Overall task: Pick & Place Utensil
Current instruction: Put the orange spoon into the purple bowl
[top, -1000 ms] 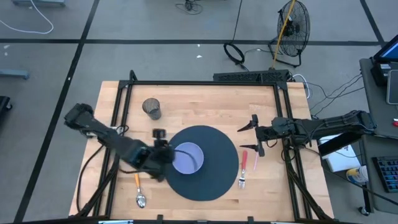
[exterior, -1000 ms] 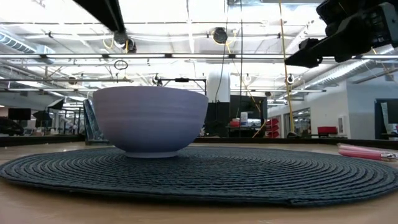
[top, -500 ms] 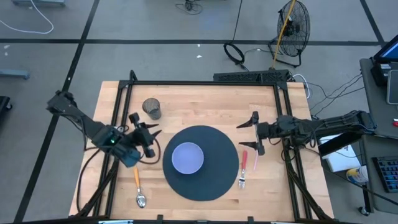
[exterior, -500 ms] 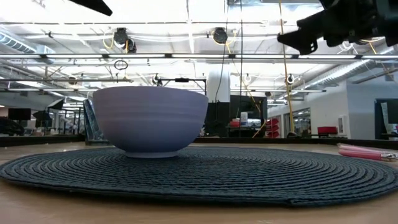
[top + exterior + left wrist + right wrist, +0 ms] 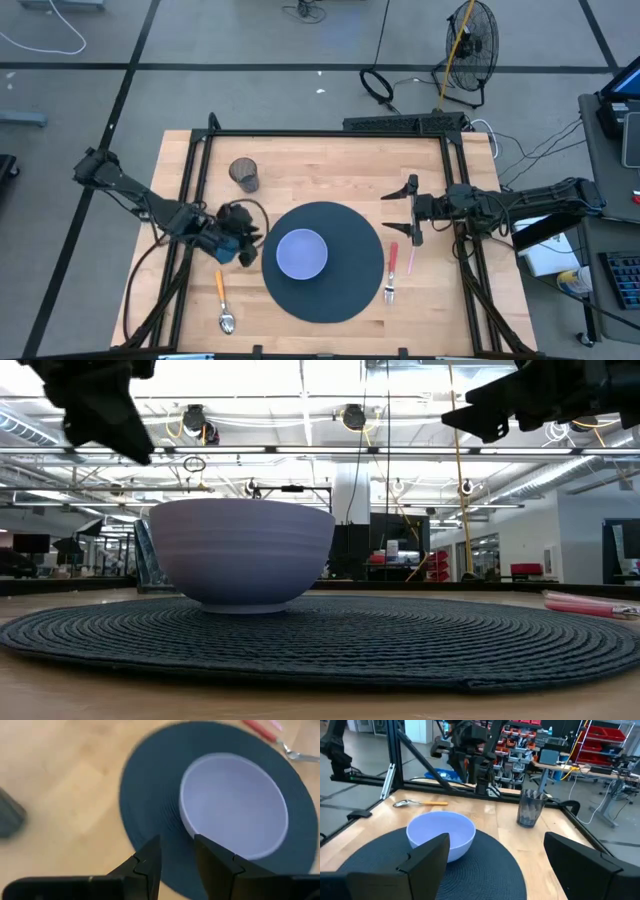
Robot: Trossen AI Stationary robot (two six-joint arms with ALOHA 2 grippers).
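Observation:
An orange-handled spoon [image 5: 222, 300] lies flat on the wood near the table's near-left corner. A red-handled fork [image 5: 391, 268] and a pink utensil [image 5: 410, 260] lie at the round dark placemat's [image 5: 345, 290] right edge. A lavender bowl [image 5: 301, 253] stands on the mat. My left gripper [image 5: 250, 238] hovers just left of the bowl, over the mat's edge. In the left wrist view my left gripper [image 5: 176, 851] is open by a narrow gap and holds nothing. My right gripper [image 5: 404, 214] is wide open above the table, just beyond the fork's handle.
A dark cup [image 5: 244, 174] stands on the table beyond my left gripper. A black frame [image 5: 320, 133] borders the table's far edge and runs down both sides. Bare wood lies between the spoon and the mat. Beyond the table lies the room, with a floor fan [image 5: 470, 45].
My left gripper drew back from the bowl's left rim toward the table's left edge. It then came partway back toward the bowl and dropped lower, so it now shows in the low view. The bowl and the utensils stayed where they were.

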